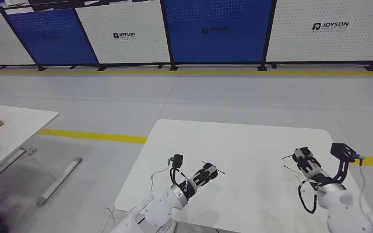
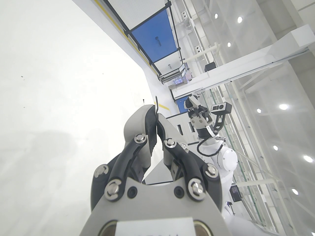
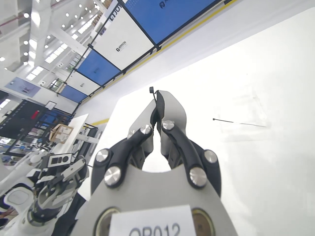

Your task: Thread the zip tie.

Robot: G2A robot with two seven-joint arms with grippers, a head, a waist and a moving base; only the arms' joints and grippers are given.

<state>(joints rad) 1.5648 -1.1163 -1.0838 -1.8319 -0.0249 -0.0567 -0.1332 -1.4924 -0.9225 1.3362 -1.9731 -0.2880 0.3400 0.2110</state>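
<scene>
White table [image 1: 245, 137], one loose zip tie [image 3: 238, 123] flat on it. Left hand [image 2: 156, 113] pinched shut on thin black strip [image 2: 156, 102]. Right hand [image 3: 156, 97], well apart at right, clamps black zip tie [image 3: 151, 90], square head sticking out.

My left gripper [image 2: 156, 112] is pinching a thin black strip [image 2: 156, 102] of matt plastic between ribbed, dull black pads [image 2: 149, 126]; its finger shells [image 2: 136, 121] are showing a smooth grey satin finish and its pivot pins [image 2: 140, 138] are glinting as polished metal. My right gripper [image 3: 157, 96] is clamping a zip tie [image 3: 151, 90], likewise matt black plastic, while a second zip tie [image 3: 231, 122] of the same dull plastic is lying on the white table [image 3: 270, 62], whose smooth top is giving off a faint sheen
</scene>
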